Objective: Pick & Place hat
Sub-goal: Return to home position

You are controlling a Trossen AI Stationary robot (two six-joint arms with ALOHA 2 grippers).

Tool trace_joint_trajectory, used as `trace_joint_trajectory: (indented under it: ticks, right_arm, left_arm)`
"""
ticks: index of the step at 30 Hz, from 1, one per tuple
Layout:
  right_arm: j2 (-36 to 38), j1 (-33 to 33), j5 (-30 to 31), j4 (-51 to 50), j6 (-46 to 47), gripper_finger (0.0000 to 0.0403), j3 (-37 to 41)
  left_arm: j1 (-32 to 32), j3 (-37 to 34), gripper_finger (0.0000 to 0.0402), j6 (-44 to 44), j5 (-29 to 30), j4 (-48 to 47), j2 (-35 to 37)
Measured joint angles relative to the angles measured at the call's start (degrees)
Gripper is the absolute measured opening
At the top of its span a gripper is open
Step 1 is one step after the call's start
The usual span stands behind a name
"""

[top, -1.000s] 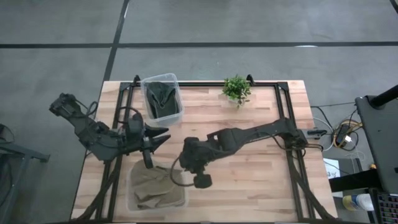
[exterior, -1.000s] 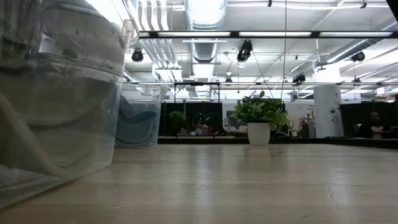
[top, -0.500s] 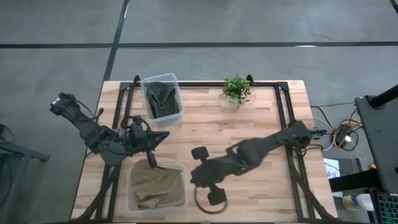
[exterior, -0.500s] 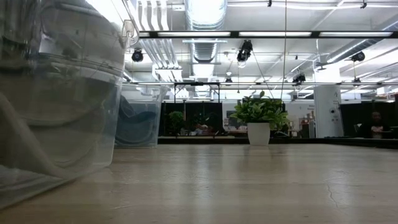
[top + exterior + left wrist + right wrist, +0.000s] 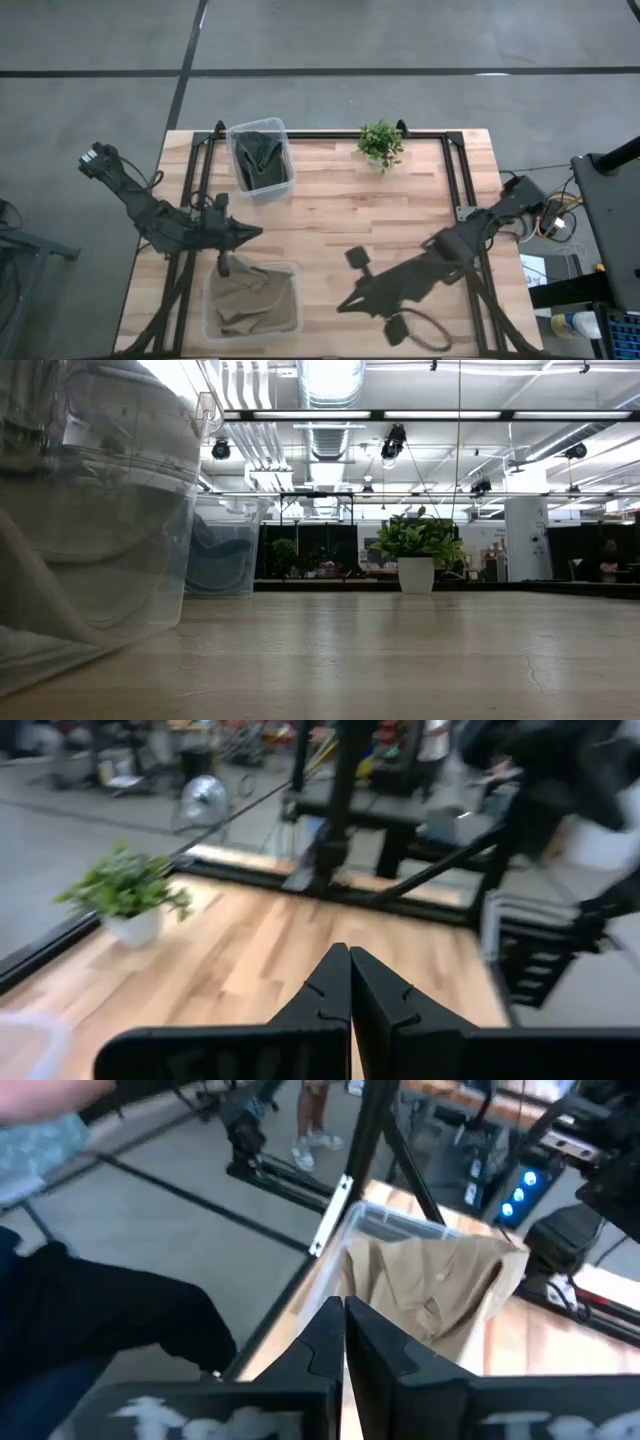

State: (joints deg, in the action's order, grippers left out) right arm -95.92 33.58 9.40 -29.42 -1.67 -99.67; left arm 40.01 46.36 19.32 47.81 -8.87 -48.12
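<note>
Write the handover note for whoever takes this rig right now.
Left gripper: shut, empty, by the far edge of the near bin.
Right gripper: shut, empty, over the front of the table.
Brown cap lies in the near bin; a dark hat sits in the far bin.
Done: cap placed.
Left: bring both arms home.

A small potted plant (image 5: 381, 143) stands at the far edge of the wooden table (image 5: 400, 205)
</note>
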Motion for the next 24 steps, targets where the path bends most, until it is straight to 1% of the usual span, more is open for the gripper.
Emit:
trace_joint_trajectory:
  ticks: [5,8,10,16,19,21,23,24]
  right_arm:
    - [9.76,1.13,0.41,10.34,1.98,0.0008,15.84]
    - [15.53,1.73,2.73,15.65,3.54,0.0008,24.74]
    - [19.48,1.83,2.86,19.31,3.85,0.0008,30.15]
    - [29.45,2.56,2.84,29.53,4.59,0.0008,44.37]
    - [34.24,2.61,4.7,31.65,4.57,0.0008,49.32]
    - [37.43,2.54,6.68,31.27,6.27,0.0008,51.92]
    - [40.55,2.54,8.06,31.34,9.44,0.0008,54.46]
    - [42.13,2.54,8.27,31.27,10.5,0.0008,55.72]
  left_arm:
    - [0.0,-7.32,0.0,-6.03,-5.7,9.08,7.31]
    - [0.02,-10.55,0.0,-10.7,-5.89,12.65,11.73]
    - [0.0,-12.17,0.0,-13.56,-5.37,14.73,14.52]
    - [-0.02,-16.42,0.0,-15.18,-5.33,14.88,22.47]
    - [-0.02,-18.45,0.0,-16.63,-5.33,14.24,26.04]
    - [-0.02,-19.43,0.0,-21.63,-4.41,13.33,28.59]
    - [0.0,-20.13,0.0,-27.19,-0.42,13.08,31.24]
    - [-0.03,-20.55,0.0,-26.73,2.34,13.59,32.58]
